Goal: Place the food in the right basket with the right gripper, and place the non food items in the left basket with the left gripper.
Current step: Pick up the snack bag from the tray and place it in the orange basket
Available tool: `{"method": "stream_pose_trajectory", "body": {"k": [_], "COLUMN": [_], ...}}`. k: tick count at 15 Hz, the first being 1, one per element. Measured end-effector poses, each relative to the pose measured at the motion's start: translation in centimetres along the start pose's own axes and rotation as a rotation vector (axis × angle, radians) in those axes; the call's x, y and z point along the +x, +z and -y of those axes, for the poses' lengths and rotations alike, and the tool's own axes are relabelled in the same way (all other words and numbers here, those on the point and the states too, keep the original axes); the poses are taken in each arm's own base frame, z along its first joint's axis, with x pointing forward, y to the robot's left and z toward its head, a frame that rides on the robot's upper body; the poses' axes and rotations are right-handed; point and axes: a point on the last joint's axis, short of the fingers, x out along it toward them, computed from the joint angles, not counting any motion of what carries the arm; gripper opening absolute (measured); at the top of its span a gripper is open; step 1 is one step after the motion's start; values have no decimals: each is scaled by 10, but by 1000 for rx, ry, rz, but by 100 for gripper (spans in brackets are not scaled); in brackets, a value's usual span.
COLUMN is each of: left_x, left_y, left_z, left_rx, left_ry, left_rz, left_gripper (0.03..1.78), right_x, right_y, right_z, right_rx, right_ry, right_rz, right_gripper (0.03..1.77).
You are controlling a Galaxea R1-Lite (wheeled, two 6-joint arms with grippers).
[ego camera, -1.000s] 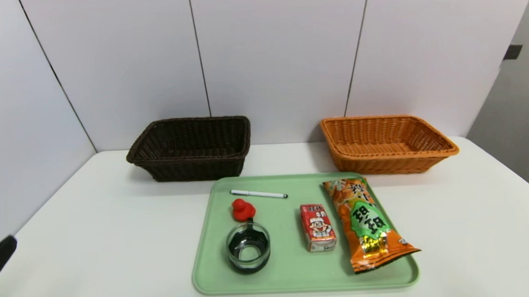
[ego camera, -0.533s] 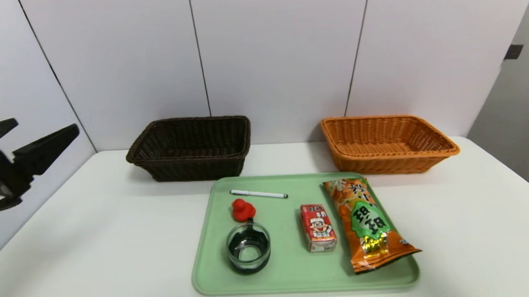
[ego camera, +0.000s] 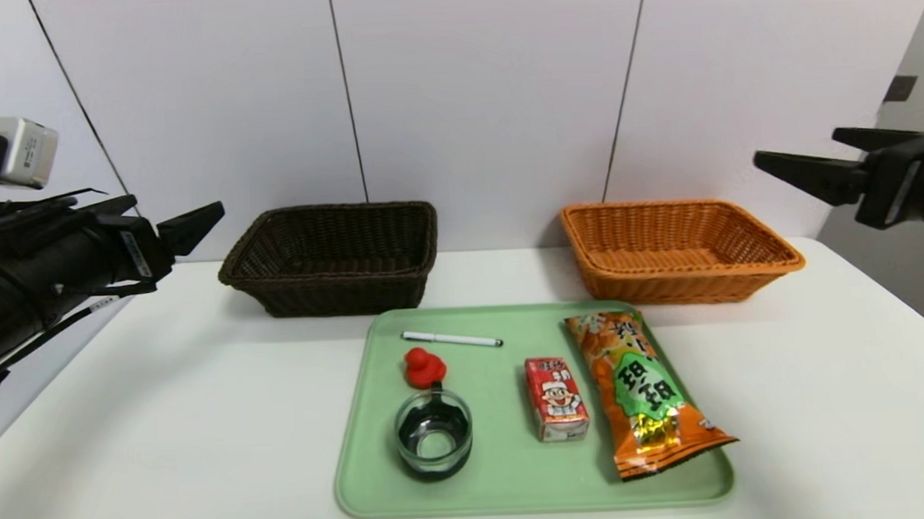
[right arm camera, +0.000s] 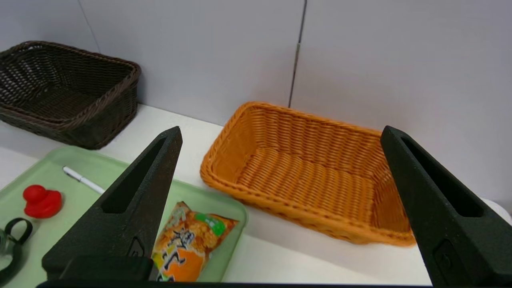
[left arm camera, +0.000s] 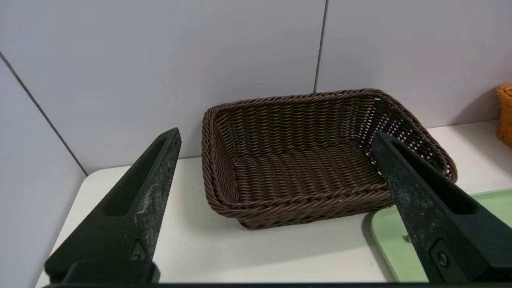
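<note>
Compared with a second ago, when only a dark sliver of the left arm showed at the lower left edge of the head view and the right arm was out of sight, both arms are now raised into view. The left gripper (ego camera: 195,216) is held level at the left edge, above the table (ego camera: 164,397) and short of the left basket (ego camera: 331,296), its pointed fingers spread wide with nothing between them, as is confirmed in the left wrist view (left arm camera: 276,140). The right gripper (ego camera: 801,159) is seen at the right edge, level and above the far right corner of the right basket (ego camera: 681,285); its fingers are likewise fully apart and empty (right arm camera: 280,136). Half a second ago only its tip had been visible. Nothing on the green tray (ego camera: 511,483) has been shifted. The pen (ego camera: 451,339) lies near the tray's far edge, the red duck (ego camera: 424,367) just in front of it, and the glass cup (ego camera: 434,432) nearer still, close beside the duck. The red drink carton (ego camera: 556,398) lies flat at the middle, and the orange snack bag (ego camera: 639,392) is stretched along the tray's right side, its near end overhanging the rim. Both baskets stand against the wall, well apart.
</note>
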Motion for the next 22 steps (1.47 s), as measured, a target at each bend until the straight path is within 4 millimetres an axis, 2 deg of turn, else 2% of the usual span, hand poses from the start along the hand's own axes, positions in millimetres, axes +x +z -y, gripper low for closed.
{"method": "stream_pose_trajectory", "body": {"k": [3,7,9,14,18,22], "left_x": [13,21,25,28,29,31], "left_y": [-10,-15,-18,-20,-22,-24], "left_z": [-2,-4,-4,-5,-5,-6], "left_rx": [-4,-5,22,42,41,80], "left_ry": [-3,-3,-5,-7,-5,-5], "left_rz": [-37,-63,-74,-79,-85,-89], "left_gripper": [169,169,169,169,169,169], "right_x": [32,62,69,71,91,107], "right_y": [5,10,9,-1,-15,-40], "right_z": [-15,-38,-47,-65,-69,-72], "right_rx": [18,40,48,105,74,73], "right_ry": [97,183,223,278,229,233], "right_rz": [-74,-292,-427,-808,-896,-981], "right_gripper": [171,171,171,171,171,171]}}
